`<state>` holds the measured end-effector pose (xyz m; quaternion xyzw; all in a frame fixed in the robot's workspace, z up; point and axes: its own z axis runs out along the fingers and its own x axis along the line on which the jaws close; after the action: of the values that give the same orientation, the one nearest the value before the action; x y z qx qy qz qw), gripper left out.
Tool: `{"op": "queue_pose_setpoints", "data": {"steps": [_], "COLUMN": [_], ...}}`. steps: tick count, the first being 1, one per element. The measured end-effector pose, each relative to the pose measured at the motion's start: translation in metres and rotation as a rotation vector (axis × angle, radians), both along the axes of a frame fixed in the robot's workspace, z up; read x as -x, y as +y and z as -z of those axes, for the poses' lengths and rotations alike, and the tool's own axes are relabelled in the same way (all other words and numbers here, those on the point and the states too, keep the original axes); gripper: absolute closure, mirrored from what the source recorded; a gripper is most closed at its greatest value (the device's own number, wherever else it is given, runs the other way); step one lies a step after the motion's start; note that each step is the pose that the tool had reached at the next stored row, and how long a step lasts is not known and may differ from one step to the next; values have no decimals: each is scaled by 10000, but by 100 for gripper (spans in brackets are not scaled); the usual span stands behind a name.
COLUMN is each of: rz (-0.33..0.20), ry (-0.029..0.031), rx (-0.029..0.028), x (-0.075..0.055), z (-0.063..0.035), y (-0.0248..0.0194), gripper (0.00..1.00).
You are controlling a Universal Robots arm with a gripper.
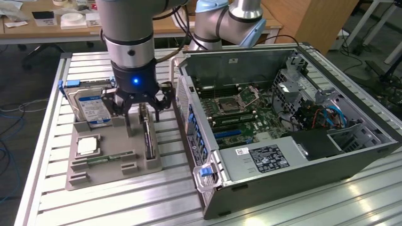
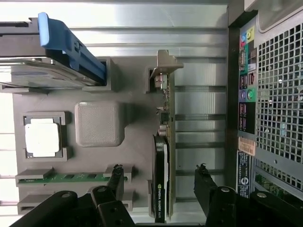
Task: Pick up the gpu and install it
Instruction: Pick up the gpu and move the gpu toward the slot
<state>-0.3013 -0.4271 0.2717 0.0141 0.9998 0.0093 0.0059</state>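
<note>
Tool, exterior view: I see the tool (image 1: 141, 115) hanging over the grey holder tray (image 1: 100, 178) on the table (image 1: 50, 207), spread wide and carrying nothing.
Gpu, exterior view: the gpu (image 1: 148, 139) stands on edge in a slot of that tray, right under the tool, between the hard drive (image 1: 91, 106) and the open computer case (image 1: 283, 122).
Tool, wrist view: the tool (image 2: 159, 172) straddles the card, with one of its fingers (image 2: 116, 176) on each side. I can make out no contact with it.
Gpu, wrist view: the gpu (image 2: 162, 156) shows edge-on, its metal bracket (image 2: 163, 66) at the end away from the fingers.
Neighbours, wrist view: the memory stick (image 2: 66, 177) lies in its slot just beside one finger, with the processor (image 2: 42, 139) further off.
Risk, clearance: I judge that finger is close enough to the memory stick's holder wall to catch on it if I go down off-line.
Risk, grip: the card is thin and upright, so an off-centre squeeze could tilt it and wedge it in the slot, or let it slip.
Risk, bracket: it sits near the case wall and could snag.
</note>
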Motion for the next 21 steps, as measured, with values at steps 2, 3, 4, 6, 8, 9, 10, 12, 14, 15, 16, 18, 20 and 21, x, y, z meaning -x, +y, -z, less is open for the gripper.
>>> {"op": "queue_pose_setpoints", "data": {"steps": [2,3,4,6,8,9,10,12,14,15,16,18,20,21], "rz": [3,11,35,85,107,115,122,138,156,165,173,186,197,199], "ry": [13,14,14,15,15,14,14,15,15,16,17,18,17,18], "rx": [1,0,0,-1,0,-1,-1,0,0,0,0,0,-1,0], "x": [-1,-1,-2,-2,-2,-2,-2,-2,-2,-2,-2,-2,-2,-2], "z": [33,51,68,101,138,156,174,210,246,263,279,308,333,336], "y": [-1,-1,-1,-1,-2,-1,-2,-2,-2,-2,-2,-2,-2,-2], "gripper": [29,29,29,29,29,29,29,29,29,29,29,29,29,29]}}
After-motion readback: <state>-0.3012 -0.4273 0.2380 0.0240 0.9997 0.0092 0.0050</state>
